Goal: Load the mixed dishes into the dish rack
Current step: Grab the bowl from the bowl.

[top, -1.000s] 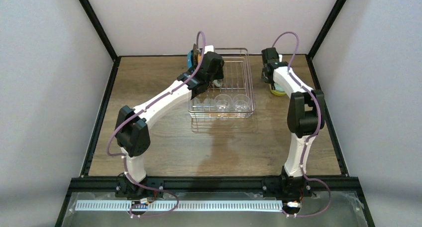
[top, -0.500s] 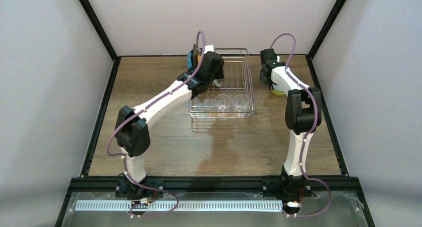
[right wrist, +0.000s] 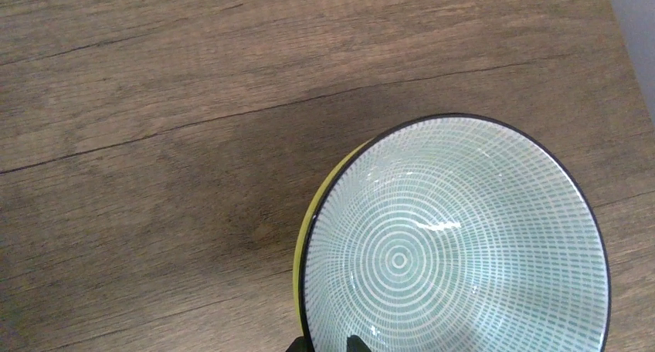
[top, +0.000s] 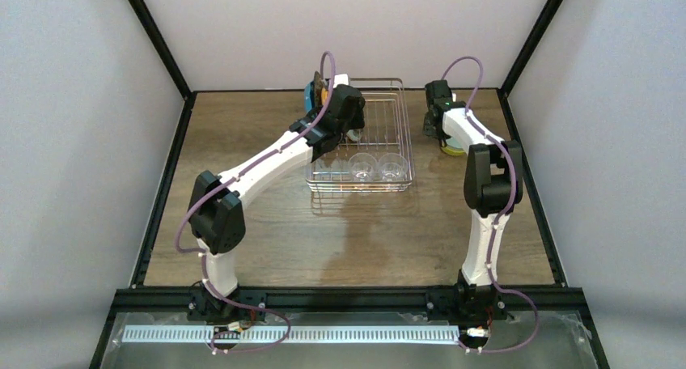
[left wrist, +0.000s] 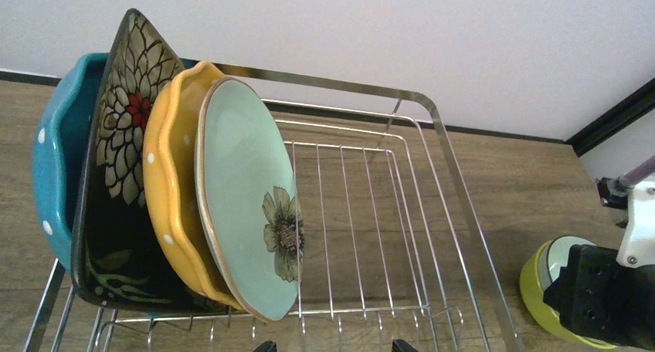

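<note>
The dish rack (left wrist: 432, 113) holds a blue dotted plate (left wrist: 58, 159), a black floral plate (left wrist: 116, 159), a yellow dotted plate (left wrist: 166, 159) and a pale green plate (left wrist: 247, 182), all on edge at its left end. Clear glass cups (top: 362, 165) stand along the rack's near end (top: 402, 126). My left gripper (left wrist: 334, 346) hovers open over the rack, holding nothing. A small mint-patterned bowl (right wrist: 456, 244) sits nested in a yellow-green bowl on the table right of the rack. My right gripper (right wrist: 326, 344) is shut on its near rim, one finger outside and one inside.
The wooden table (right wrist: 154, 136) stretches left of the bowls. The black frame post (left wrist: 618, 116) and the back wall stand close behind the rack and the bowls. The bowls lie near the table's right rail.
The right gripper's jaws have narrowed onto the bowl's rim, and its wrist has shifted slightly towards the front. The left arm has not moved.
</note>
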You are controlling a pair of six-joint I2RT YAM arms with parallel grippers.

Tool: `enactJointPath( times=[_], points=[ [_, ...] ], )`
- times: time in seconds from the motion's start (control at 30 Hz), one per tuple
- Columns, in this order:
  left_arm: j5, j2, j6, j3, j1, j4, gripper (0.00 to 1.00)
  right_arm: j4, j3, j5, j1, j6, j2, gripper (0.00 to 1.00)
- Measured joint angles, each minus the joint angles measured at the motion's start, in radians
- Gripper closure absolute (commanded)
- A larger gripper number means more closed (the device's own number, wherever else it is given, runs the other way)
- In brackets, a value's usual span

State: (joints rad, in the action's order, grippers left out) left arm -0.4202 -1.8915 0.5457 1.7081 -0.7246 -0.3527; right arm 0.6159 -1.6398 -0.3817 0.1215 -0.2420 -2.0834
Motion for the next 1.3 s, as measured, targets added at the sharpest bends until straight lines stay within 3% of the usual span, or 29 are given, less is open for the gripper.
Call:
enactJointPath(
  times=[0.5, 1.3],
  points=[
    [-0.001, 0.000, 0.001, -0.012, 0.000, 0.000, 0.14, -0.004, 0.000, 0.022, -0.004, -0.005, 0.001, 0.99],
    [0.000, 0.005, 0.031, -0.067, 0.000, -0.001, 0.14, 0.033, 0.000, 0.061, -0.004, -0.029, 0.078, 0.99]
  ],
)
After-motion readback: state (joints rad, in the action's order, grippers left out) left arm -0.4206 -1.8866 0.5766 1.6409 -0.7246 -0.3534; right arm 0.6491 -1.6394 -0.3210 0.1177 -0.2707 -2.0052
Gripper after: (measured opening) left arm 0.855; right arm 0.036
